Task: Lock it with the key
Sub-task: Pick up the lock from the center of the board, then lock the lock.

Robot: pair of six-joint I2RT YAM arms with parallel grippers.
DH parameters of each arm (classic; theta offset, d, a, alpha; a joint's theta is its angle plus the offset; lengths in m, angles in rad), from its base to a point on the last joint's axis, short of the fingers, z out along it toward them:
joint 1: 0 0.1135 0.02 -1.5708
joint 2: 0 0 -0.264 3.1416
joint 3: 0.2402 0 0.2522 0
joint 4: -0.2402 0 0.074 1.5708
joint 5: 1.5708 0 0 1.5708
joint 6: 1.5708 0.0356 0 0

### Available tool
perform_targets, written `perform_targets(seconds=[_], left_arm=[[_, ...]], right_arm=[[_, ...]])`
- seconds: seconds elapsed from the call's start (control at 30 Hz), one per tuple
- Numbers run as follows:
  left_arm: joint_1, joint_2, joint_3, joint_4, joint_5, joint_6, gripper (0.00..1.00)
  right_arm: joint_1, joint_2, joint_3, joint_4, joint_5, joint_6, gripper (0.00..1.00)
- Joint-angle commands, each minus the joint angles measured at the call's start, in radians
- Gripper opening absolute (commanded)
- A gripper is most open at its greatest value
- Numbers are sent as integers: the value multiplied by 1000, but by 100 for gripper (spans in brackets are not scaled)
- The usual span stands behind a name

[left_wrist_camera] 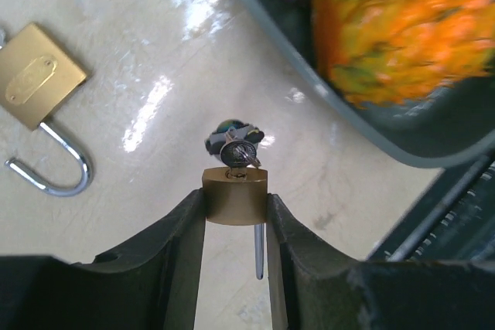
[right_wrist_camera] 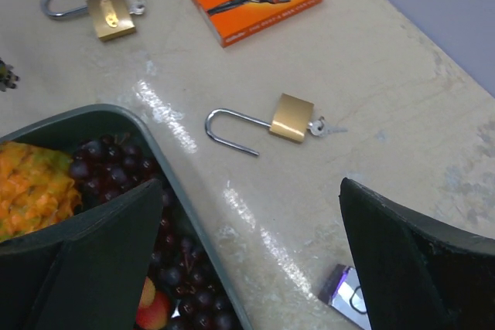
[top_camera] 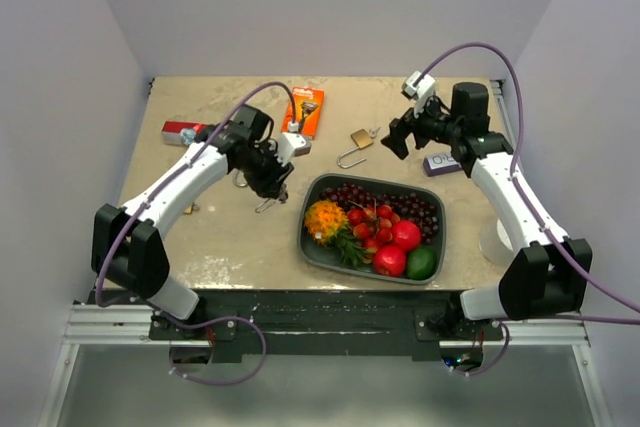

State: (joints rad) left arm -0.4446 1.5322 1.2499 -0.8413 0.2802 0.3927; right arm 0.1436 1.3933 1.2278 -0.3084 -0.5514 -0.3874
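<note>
Where the table lies nearest the arm bases, a grey tray heaped with fruit is seen. Just beside its left rim the left gripper is poised over the tabletop. A small brass padlock is clamped by its body between the two fingers, and a key is seated in its keyhole. One leg of its shackle is seen between the fingers; whether it is latched cannot be told. Close by, a second padlock is laid flat with its shackle swung open. Further on, at mid-table, a third padlock is laid with its shackle open and another key in it. Near it the right gripper is spread wide, with nothing between its fingers. Furthest back an orange box is laid.
</note>
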Motion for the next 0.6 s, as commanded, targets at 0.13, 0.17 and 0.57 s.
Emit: perform_targets(seconds=[0.13, 0.17, 0.57], left_arm=[[3, 137, 344, -410, 359, 117, 0], [3, 163, 391, -433, 387, 127, 0], [-23, 192, 451, -475, 613, 60, 0]], right_arm=[[95, -62, -85, 208, -196, -24, 99], [108, -72, -97, 227, -202, -25, 99], [419, -218, -274, 417, -220, -204, 85]])
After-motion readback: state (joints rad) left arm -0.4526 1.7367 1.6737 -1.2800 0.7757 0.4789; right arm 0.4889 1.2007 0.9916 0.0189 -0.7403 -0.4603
